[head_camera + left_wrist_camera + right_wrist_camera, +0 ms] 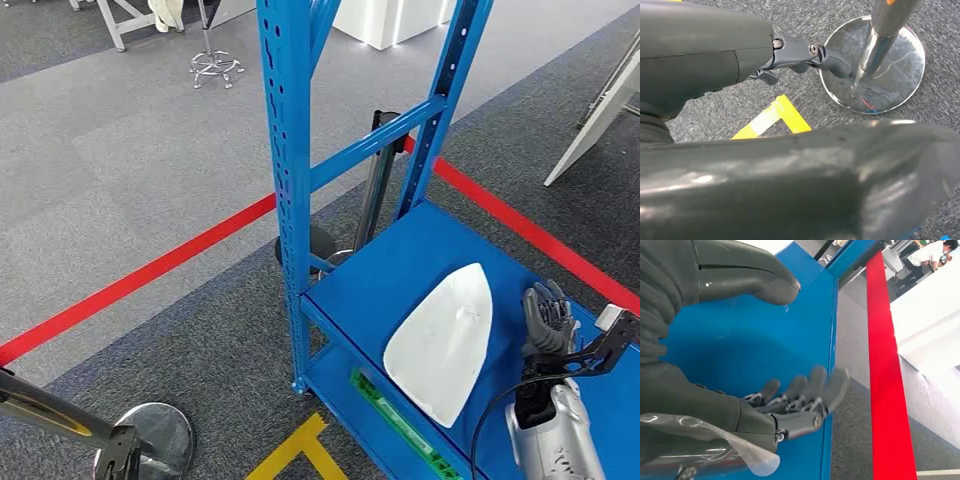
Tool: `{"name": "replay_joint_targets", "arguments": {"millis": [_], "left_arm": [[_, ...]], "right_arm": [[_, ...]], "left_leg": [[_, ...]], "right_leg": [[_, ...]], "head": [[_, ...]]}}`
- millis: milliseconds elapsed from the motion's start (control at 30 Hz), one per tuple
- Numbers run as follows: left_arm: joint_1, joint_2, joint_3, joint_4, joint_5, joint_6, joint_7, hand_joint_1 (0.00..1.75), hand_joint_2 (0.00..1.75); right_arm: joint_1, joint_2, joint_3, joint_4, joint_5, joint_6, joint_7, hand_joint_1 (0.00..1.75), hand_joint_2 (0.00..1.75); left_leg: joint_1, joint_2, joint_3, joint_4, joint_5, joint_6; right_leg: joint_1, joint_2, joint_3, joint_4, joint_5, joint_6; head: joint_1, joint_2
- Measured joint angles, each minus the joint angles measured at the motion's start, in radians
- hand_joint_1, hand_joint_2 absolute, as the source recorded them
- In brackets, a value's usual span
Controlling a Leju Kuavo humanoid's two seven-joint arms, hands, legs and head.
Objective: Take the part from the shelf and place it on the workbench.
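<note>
**Right hand beside the white part on the blue shelf**

Grey carpet crossed by a red tape line surrounds a blue steel rack with perforated uprights, and its flat blue shelf board fills the right of the head view. On that board lies the task's thing, a white, smooth, rounded-triangular shell part, flat, with its narrow tip pointing far and its broad end overhanging or close to the near edge. Lying unobstructed on the open board, it probably leaves room for a grasp from the side.

Just right of the part, apart from it, the robot's right hand hovers over the board on its silver forearm. Its dark fingers are extended and slightly spread, the thick thumb held away from them, grasping nothing. The pose suggests a reach not yet turned toward the part.

The left hand hangs low at the near left above the carpet, fingers loosely extended and holding nothing, close to a chrome round stand base and a yellow floor marking. A green slotted strip lies on the lower shelf.
</note>
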Motion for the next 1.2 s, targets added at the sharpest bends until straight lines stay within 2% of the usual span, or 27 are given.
{"name": "replay_joint_targets", "arguments": {"millis": [100,167,333,500,700,800,1000,1200], "left_arm": [[0.0,0.0,0.0,0.0,0.003,0.0,0.0,0.0,0.0],[0.001,0.0,0.0,0.0,0.006,0.0,-0.002,0.0,0.0],[0.004,0.0,0.0,0.0,0.02,0.0,-0.016,0.0,0.0],[0.005,0.0,0.0,0.0,0.029,-0.003,-0.028,0.0,0.0],[0.012,0.001,0.0,0.0,0.039,-0.006,-0.036,0.0,0.0],[0.013,0.002,0.0,0.0,0.041,-0.006,-0.036,0.0,0.0],[0.015,0.002,0.0,0.0,0.042,-0.006,-0.038,0.0,0.0],[0.016,0.002,0.0,0.0,0.047,-0.006,-0.039,0.0,0.0]], "right_arm": [[0.008,0.0,0.002,-0.008,0.034,-0.028,-0.024,0.0,1.75],[0.025,0.003,0.008,-0.03,0.114,-0.095,-0.065,0.0,1.75],[0.097,0.037,0.051,-0.136,0.444,-0.303,-0.138,0.0,1.75],[0.13,0.057,0.113,-0.221,0.728,-0.373,-0.175,0.0,1.75],[0.191,0.09,0.217,-0.356,1.095,-0.518,-0.194,0.0,1.75],[0.217,0.102,0.266,-0.405,1.135,-0.527,-0.183,0.0,1.75],[0.243,0.11,0.315,-0.453,1.105,-0.503,-0.173,0.0,1.75],[0.253,0.12,0.34,-0.461,0.974,-0.404,-0.153,0.0,1.75]], "left_leg": [[0.0,0.0,0.0,0.0,0.0,0.0],[0.0,-0.001,-0.001,0.0,0.0,0.0],[-0.001,-0.002,-0.008,0.0,0.002,0.0],[-0.001,-0.002,-0.01,0.0,0.002,-0.001],[0.0,-0.002,-0.01,-0.002,0.002,-0.001],[0.0,-0.002,-0.011,-0.002,0.002,-0.001],[0.0,-0.002,-0.012,-0.002,0.002,-0.001],[0.0,-0.002,-0.012,-0.002,0.002,-0.001]], "right_leg": [[0.0,-0.001,0.0,0.0,0.0,0.0],[0.0,-0.002,0.0,0.0,0.0,0.0],[0.0,-0.002,0.005,0.001,0.002,0.002],[0.0,-0.002,0.002,0.003,0.002,0.001],[0.0,-0.003,0.001,0.003,0.0,-0.001],[0.001,-0.003,0.001,0.003,-0.001,-0.002],[0.0,-0.003,0.0,0.003,-0.001,-0.002],[0.0,-0.003,0.0,0.003,-0.001,-0.002]], "head": [[0.0,0.0],[0.0,0.0],[0.0,0.0],[0.0,0.0],[0.0,0.0],[0.0,0.0],[0.0,0.0],[0.0,0.0]]}}
